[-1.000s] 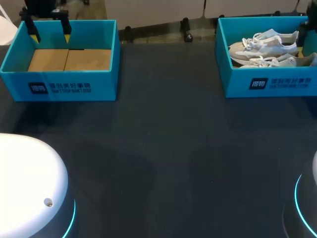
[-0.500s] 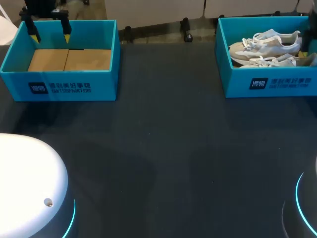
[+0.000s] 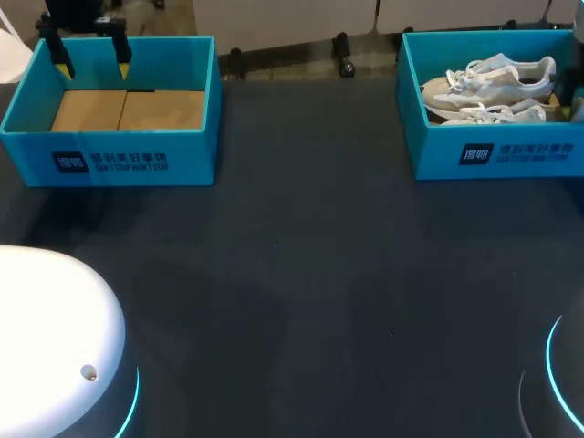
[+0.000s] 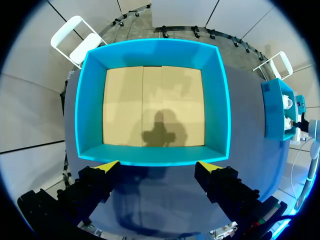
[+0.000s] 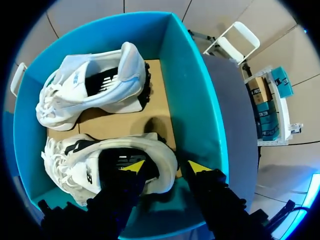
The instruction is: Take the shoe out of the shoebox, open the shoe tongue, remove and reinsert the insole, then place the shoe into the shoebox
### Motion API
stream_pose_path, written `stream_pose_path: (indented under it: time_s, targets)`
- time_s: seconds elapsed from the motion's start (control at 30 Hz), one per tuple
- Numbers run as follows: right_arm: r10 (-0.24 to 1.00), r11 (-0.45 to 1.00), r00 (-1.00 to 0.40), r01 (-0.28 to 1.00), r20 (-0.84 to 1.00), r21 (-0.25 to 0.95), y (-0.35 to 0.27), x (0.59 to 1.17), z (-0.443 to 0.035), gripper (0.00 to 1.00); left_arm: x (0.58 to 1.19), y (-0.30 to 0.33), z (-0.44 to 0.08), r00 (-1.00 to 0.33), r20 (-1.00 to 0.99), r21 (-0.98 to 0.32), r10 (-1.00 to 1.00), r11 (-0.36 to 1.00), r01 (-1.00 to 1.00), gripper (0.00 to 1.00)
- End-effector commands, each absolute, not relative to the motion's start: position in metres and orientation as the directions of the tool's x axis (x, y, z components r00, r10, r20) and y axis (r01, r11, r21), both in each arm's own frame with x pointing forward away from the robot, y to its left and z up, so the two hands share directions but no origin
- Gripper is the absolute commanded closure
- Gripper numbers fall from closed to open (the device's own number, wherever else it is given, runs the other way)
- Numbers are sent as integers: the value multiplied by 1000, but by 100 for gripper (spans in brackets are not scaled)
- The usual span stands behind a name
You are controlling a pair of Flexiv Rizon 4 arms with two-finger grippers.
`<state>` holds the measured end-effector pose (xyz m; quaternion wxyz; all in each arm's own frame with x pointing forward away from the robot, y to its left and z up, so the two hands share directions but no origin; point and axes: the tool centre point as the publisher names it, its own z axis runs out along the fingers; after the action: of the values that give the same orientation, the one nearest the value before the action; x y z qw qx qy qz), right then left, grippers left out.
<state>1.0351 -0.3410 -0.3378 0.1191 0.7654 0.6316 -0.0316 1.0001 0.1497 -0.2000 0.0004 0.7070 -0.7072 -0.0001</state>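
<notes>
The dark bench carries the left shoebox, its cardboard floor bare, and the right shoebox, which holds two white shoes. The left tool hangs above the left shoebox's wall, spread wide and gripping nothing. The right tool, fingers apart, straddles the heel of the near shoe. The far shoe lies beside it.

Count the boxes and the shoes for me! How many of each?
Blue shoeboxes: 2, the empty shoebox and the full shoebox.
White shoes: 2, the back shoe and the front shoe, both inside the full shoebox.
Total: 4.
</notes>
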Motion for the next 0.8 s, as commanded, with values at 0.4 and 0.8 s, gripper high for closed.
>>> stream_pose_path:
  time_s: [0.4,0.8]
  targets:
    - [963,-129,157,982,-218,136,-351,1038,-358,47,1000,150,-200,0,0,1,-1000,0,-1000,0]
    - [965,-108,126,990,-229,89,-355,1035,-377,50,1000,150,-200,0,0,1,-1000,0,-1000,0]
